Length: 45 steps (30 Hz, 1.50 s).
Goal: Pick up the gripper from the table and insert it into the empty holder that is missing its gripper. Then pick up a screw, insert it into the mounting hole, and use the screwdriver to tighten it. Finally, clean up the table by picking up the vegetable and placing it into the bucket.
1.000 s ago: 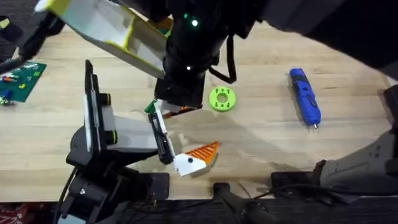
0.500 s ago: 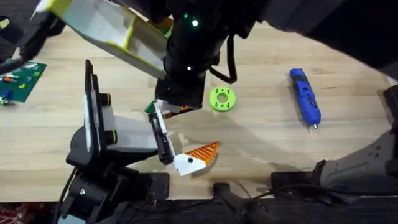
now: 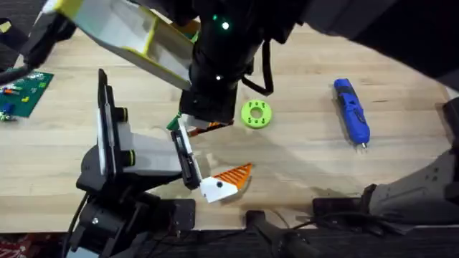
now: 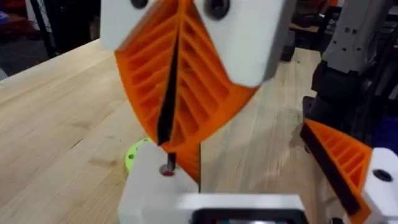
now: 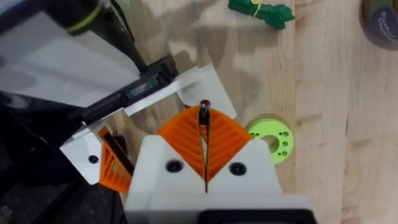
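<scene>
1. Left arm [image 3: 122, 154]: sitting nearest, at the lower left of the table [image 3: 301, 172]. Its left gripper [image 3: 204, 179] is reaching towards the middle. Whether it is open or closed cannot be told.
2. Orange ribbed piece on a white base [image 3: 228, 179]: one of the left gripper's own fingers, at the left arm's tip.
3. White holder block [image 4: 155, 186]: sitting directly under the right gripper's tip, with a small hole in its top face.
4. Right gripper [image 5: 204, 118]: pointing down over the white block. Its orange ribbed pads [image 4: 199, 93] are pressing together and pinching a small screw [image 4: 166, 169], whose red-ringed end is sitting at the hole.
5. Lime-green ring [image 3: 256, 115]: lying flat just beyond and to the right of the right gripper.
6. Screwdriver [image 3: 351, 111]: lying on the right side of the table, well apart from both arms, with its bit pointing towards the near edge.
7. Vegetable [image 5: 261, 11]: a green bundle lying on the bare wood beyond the holder.
8. Green circuit board [image 3: 21, 93]: resting at the far left edge.
</scene>
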Available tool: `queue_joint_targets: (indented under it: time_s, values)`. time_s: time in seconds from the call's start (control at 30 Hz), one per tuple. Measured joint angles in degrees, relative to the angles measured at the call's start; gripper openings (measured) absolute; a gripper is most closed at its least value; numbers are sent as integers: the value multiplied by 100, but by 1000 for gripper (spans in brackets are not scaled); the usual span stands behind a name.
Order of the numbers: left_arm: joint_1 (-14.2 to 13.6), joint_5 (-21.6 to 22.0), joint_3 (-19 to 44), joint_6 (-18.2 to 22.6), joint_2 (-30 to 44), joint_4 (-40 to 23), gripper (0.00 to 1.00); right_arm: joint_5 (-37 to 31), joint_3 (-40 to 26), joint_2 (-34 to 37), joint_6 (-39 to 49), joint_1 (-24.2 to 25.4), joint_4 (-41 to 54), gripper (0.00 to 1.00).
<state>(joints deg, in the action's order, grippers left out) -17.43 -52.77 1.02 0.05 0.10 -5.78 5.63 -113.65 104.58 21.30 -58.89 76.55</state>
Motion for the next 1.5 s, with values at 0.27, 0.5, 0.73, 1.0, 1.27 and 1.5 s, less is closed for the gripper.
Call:
queue_joint_targets:
  time_s: [0.27,0.5,0.73,1.0,1.27,1.5]
  values:
    - [0,0,0,-2,-2,0,986,0,0,243,0,8,4,12]
    - [0,2,0,-10,0,-2,986,2,-4,267,0,10,9,12]
    - [0,0,0,-6,0,0,986,2,-11,267,0,10,63,12]
    - [0,0,0,-6,0,0,986,2,-11,267,45,10,63,7]
    - [0,5,0,-10,0,-2,986,3,-11,267,115,15,68,121]
    - [0,2,0,-2,-2,0,986,4,-11,267,155,24,68,972]
